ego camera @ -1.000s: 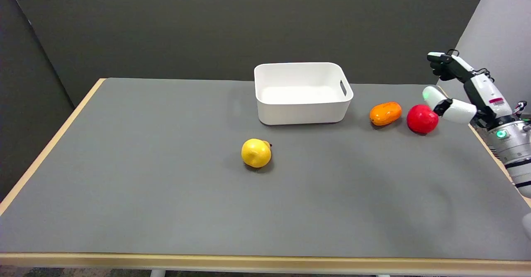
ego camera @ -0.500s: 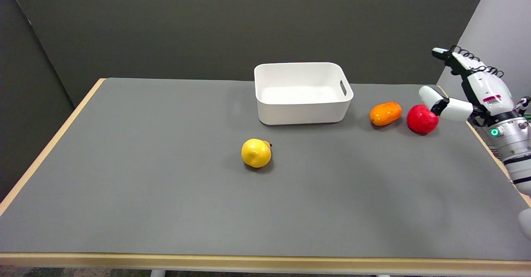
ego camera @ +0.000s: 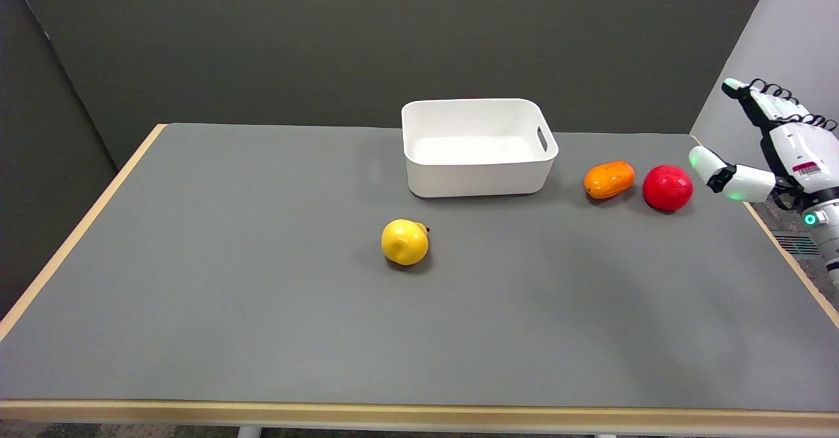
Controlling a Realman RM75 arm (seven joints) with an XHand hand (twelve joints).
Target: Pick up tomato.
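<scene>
The right hand (ego camera: 773, 149) is spread wide and holding nothing, up near the table's right edge. The tomato (ego camera: 667, 188) sits on the table (ego camera: 262, 320) just to its left, untouched, beside an orange fruit (ego camera: 609, 179).

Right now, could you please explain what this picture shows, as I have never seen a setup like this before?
This is one view from a camera above the near side of a grey table, looking down and across it. At the right edge you see the robot's right hand, a black-and-white mechanical hand on a white arm. Its fingers are spread and it holds nothing. Its job is to pick up the tomato, the red round thing lying just left of the hand, apart from it. Beside the tomato lies an orange fruit, further left stands a white bin with nothing in it, and nearer the camera lies a yellow fruit. Everything rests on the table.
</scene>
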